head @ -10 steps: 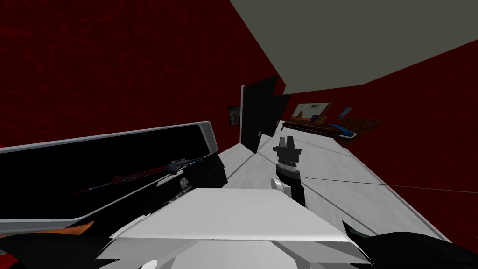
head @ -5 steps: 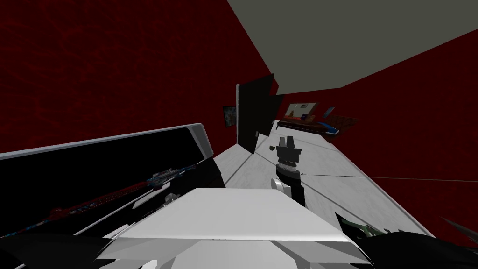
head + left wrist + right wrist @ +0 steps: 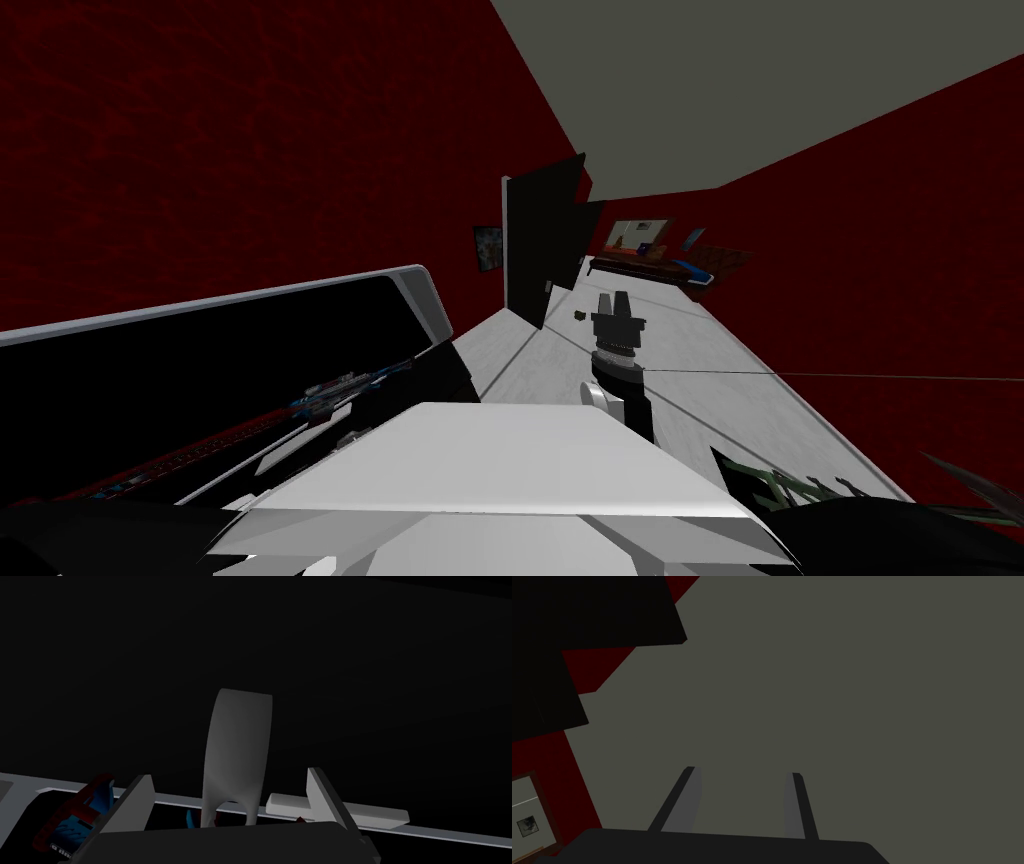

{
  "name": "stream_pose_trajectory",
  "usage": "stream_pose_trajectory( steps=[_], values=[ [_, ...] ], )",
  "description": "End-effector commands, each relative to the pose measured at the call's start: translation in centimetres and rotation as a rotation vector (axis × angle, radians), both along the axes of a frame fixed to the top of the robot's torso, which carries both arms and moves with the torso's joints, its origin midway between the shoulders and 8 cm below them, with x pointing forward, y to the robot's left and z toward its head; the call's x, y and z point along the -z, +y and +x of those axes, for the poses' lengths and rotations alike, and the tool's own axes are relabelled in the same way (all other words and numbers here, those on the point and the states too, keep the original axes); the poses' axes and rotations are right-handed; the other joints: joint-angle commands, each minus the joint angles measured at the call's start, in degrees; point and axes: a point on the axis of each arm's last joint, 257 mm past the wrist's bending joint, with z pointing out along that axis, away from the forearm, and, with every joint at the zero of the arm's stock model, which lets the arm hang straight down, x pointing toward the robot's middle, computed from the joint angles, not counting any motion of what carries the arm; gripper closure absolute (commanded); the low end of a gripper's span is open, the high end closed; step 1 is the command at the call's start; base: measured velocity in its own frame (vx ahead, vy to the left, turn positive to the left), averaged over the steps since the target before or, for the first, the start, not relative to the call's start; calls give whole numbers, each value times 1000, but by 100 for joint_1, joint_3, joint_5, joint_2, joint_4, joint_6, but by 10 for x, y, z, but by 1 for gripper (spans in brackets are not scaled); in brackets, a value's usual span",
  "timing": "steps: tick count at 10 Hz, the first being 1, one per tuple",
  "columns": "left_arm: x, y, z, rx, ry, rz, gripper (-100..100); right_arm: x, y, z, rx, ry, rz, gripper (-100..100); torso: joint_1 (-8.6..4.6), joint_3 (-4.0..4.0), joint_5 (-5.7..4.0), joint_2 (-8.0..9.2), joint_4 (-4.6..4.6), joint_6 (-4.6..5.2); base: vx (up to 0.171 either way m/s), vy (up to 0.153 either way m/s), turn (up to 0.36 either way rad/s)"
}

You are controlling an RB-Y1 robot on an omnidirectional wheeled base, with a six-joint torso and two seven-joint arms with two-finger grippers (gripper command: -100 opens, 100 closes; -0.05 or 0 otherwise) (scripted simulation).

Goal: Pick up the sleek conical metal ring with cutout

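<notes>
In the left wrist view a light grey cone-shaped ring [image 3: 239, 746] with an arched cutout at its wide end stands between the fingers of my left gripper [image 3: 228, 772]. The gripper is open, and each finger stands well clear of the ring's sides. The ring rests by a grey ledge [image 3: 440, 833] in front of a dark flat surface. My right gripper [image 3: 612, 297] is raised in front of my chest, pointing up. It is open [image 3: 742, 771] with nothing between its fingers.
A long red and blue object [image 3: 345, 383] [image 3: 75, 816] lies in the dark, grey-rimmed cabinet [image 3: 425, 295] on my left. A grey bar [image 3: 340, 808] sits beside the ring. A black door panel [image 3: 540, 240], low furniture [image 3: 650, 268] and a green-patterned thing [image 3: 790, 490] line the pale floor between red walls.
My head camera has shifted: the door and far furniture drifted left, and the green-patterned thing at the lower right came further into view. The right arm holds its pose.
</notes>
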Motion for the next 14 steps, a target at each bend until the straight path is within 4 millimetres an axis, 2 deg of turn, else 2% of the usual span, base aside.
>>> stream_pose_trajectory(
  steps=[1,2,3,7,8,12,13,14],
  values=[
    [0,0,0,0,0,0,-100,0,0,0,0,0,0,0,0,0,0,0,0,0,0,0,0],
    [0,1,0,-1,0,0,0,0,0,0,0,0,0,0,-1,2,0,3,1,0,0,0,0],
    [6,-5,2,-6,0,1,-100,0,0,0,0,0,0,0,-2,2,0,4,1,0,-14,17,-50],
    [17,-12,4,-14,3,1,-100,0,0,0,0,0,0,0,6,6,2,10,3,1,-18,21,-61],
    [17,-12,4,-14,3,0,100,0,0,0,0,0,0,0,2,5,0,7,2,-1,0,0,0],
    [18,-12,1,-13,10,2,100,0,0,0,0,0,0,0,-2,12,-1,13,12,-2,0,0,0],
    [17,-12,1,-13,9,2,0,0,0,0,0,0,0,0,-2,12,-1,13,11,-4,0,0,0],
    [13,-10,3,-12,1,0,100,0,0,0,0,0,0,0,-2,12,-1,13,11,-4,13,-11,58]
  ],
)
